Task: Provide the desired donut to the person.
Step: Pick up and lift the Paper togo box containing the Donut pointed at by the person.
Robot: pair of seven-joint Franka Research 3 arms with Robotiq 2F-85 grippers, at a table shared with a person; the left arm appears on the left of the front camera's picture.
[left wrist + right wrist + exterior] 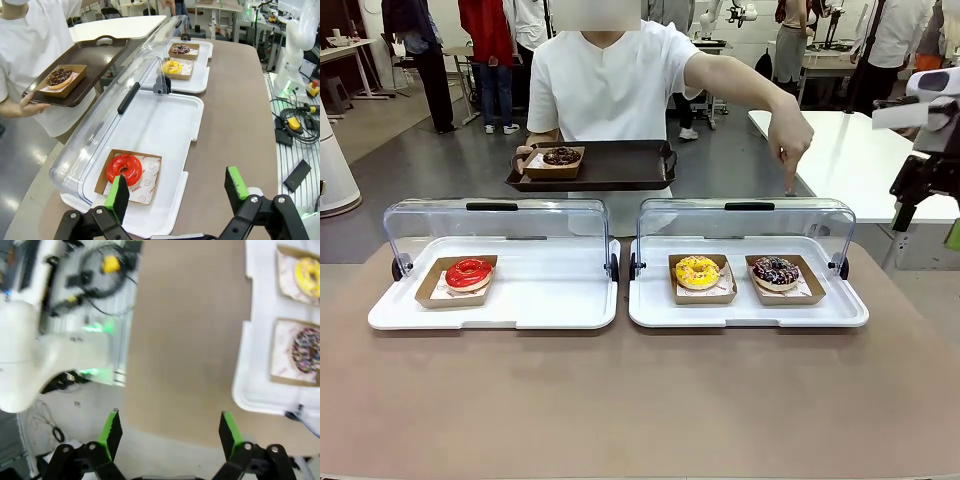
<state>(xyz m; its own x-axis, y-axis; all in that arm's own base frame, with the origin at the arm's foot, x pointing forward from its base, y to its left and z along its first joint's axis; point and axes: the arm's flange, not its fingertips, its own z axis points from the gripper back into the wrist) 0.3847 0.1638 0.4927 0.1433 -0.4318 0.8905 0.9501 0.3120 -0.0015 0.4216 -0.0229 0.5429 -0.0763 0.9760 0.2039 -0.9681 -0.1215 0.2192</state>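
1. While balancing a dark serving tray (pixel 630 165) at twelve o'clock beyond the table (pixel 640 400), loaded with one chocolate donut (pixel 561 156) in a paper boat, points the free hand (pixel 790 135) straight down at about one o'clock; so much for the person (pixel 610 85) in the white shirt.
2. Reads as the choice being shown: aimed behind the raised clear lid (pixel 745 218) of the right display tray (pixel 750 318), in line with the sprinkled chocolate donut (pixel 776 270), which lies at three o'clock of the yellow donut (pixel 697 270), each in its own boat, near but apart.
3. Leaves aside the red donut (pixel 469 272), alone in the left display tray (pixel 490 320) at nine o'clock, lid likewise up.
4. Finds the left gripper (pixel 177 192) spread wide and empty, hanging off to the left of the left display tray, with the red donut at eleven o'clock of it.
5. Finds the right gripper (pixel 170 432) spread and empty too, above the table's edge, well apart from the sprinkled chocolate donut at three o'clock in its blurred view.
6. Judged barely begun: request made, lids open, nothing grasped. Left to do: bring a gripper to the sprinkled donut's boat, close on it, lift it clear of the lid, and carry it toward twelve o'clock onto the serving tray.
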